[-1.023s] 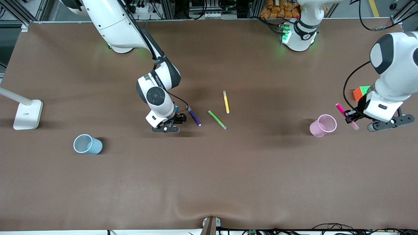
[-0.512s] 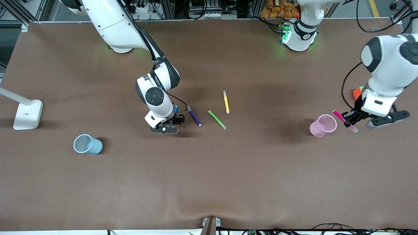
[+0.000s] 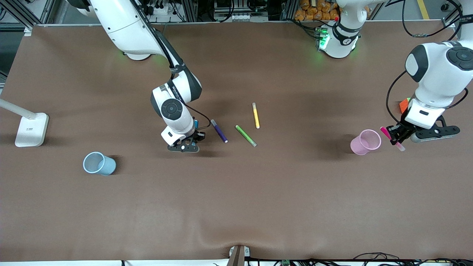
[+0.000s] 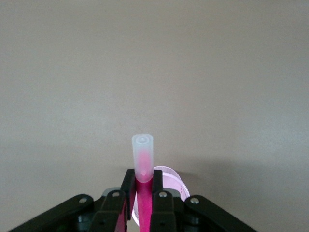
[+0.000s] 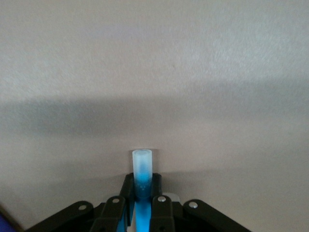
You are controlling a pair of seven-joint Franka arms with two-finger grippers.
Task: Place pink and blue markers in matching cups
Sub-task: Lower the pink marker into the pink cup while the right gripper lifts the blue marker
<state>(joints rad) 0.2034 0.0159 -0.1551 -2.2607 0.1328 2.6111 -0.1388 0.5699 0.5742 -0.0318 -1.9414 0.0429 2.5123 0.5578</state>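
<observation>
The right end effector (image 3: 192,139) is now clamping the blue marker (image 5: 142,170), having just closed; the left end effector (image 3: 394,136) is carrying the pink marker (image 3: 392,138) beside the pink cup (image 3: 365,142).

Even overhead light, soft shadows beneath both arms (wrist views hazy, washed out); front view sharp.

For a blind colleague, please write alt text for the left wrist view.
The left gripper is shut on the pink marker, whose pale translucent end points away from the camera. The rim of the pink cup peeks out just past the marker, above a plain brown table.
</observation>
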